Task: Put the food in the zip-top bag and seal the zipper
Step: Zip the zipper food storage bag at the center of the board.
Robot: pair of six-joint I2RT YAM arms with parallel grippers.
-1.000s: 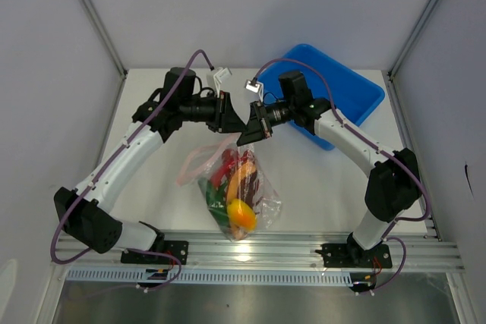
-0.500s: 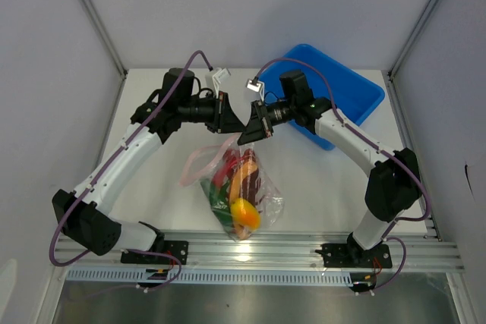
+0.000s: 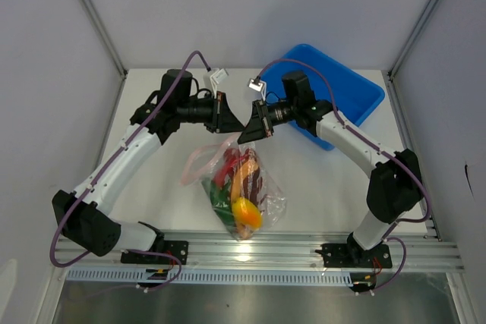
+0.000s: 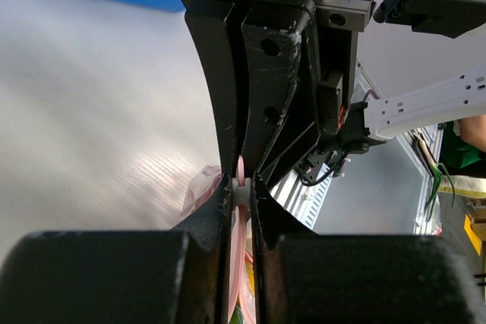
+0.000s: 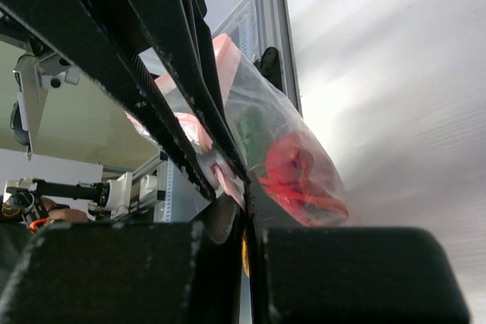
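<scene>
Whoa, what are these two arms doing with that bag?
The left gripper and right gripper are both shut on the pink zipper of a clear zip-top bag, close together. The toy food is already inside, and the bag hangs below them over the table. A blue bin sits behind. Whether it's fully sealed isn't clear.
</scene>
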